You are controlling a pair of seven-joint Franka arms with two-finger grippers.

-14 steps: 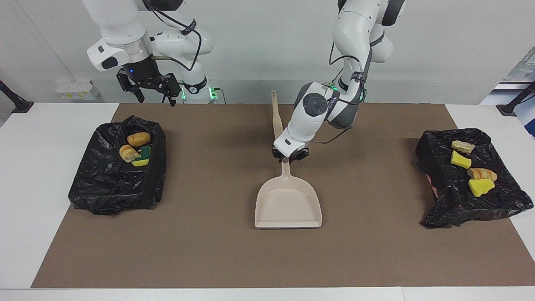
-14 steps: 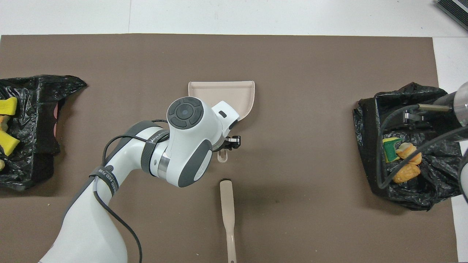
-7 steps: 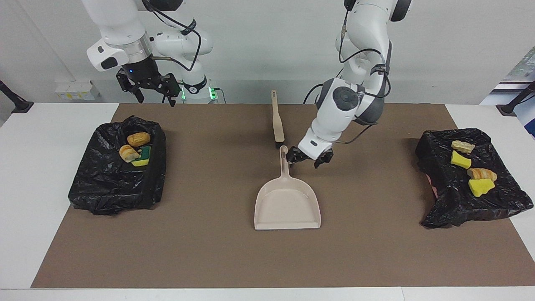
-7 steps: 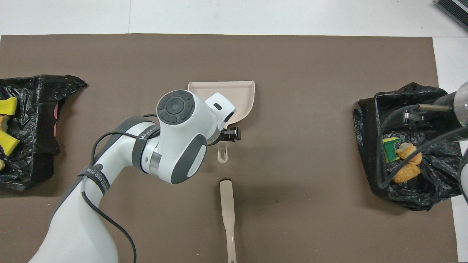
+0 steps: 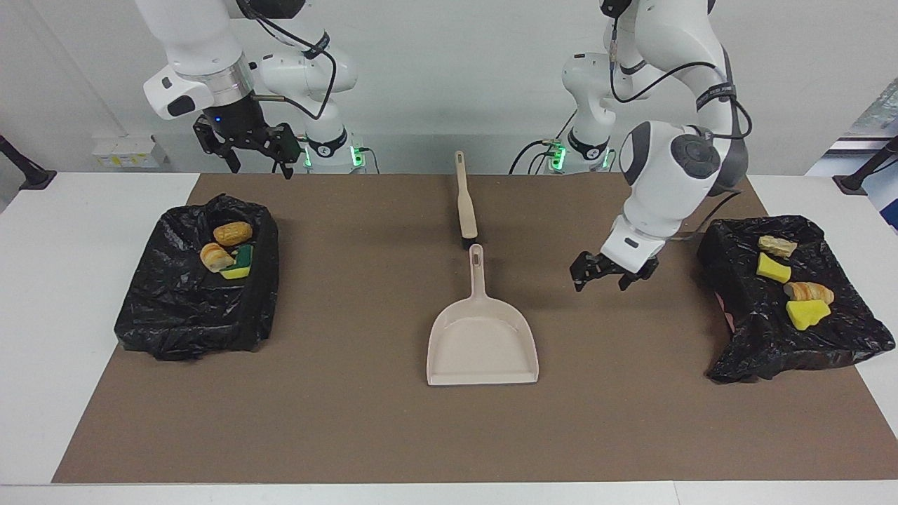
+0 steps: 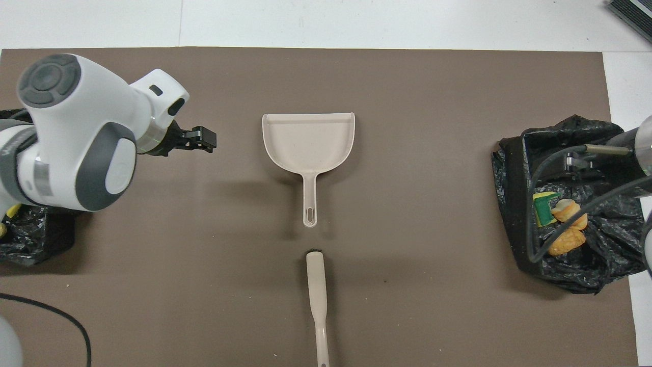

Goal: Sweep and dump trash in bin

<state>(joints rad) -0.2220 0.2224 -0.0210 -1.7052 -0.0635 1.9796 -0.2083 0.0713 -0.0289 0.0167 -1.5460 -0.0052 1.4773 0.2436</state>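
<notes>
Midway along the brown mat (image 5: 351, 421) lies the beige dustpan (image 5: 483, 346), empty, its mouth facing away from the robots and its handle pointing straight back toward them, so its long axis runs toward and away from the robots. Just nearer to the robots, almost in line with that handle, lies the brush (image 5: 464, 198), apart from the pan's handle tip by a small gap. The left gripper (image 5: 609, 272) hangs over bare mat between the dustpan and the black-bagged bin at the left arm's end (image 5: 786, 330), its fingers spread and holding nothing. The trash is already in the bins: four pieces (image 5: 793, 282), yellow sponge bits and striped bread chunks, lie on that bin's liner, and three more (image 5: 228, 252), one with a green layer, sit in the bin at the right arm's end (image 5: 189, 308). No piece shows on the mat itself. The right gripper (image 5: 254, 146) waits high over the mat's right-hand edge, above its own bin, its claw also spread and empty. As I judge it, the task looks essentially done; if either tool has to be picked up, the dustpan handle lies toward the table's middle from the left gripper, which is the nearer arm, and a grasp would need jaws set across that handle's long axis.
</notes>
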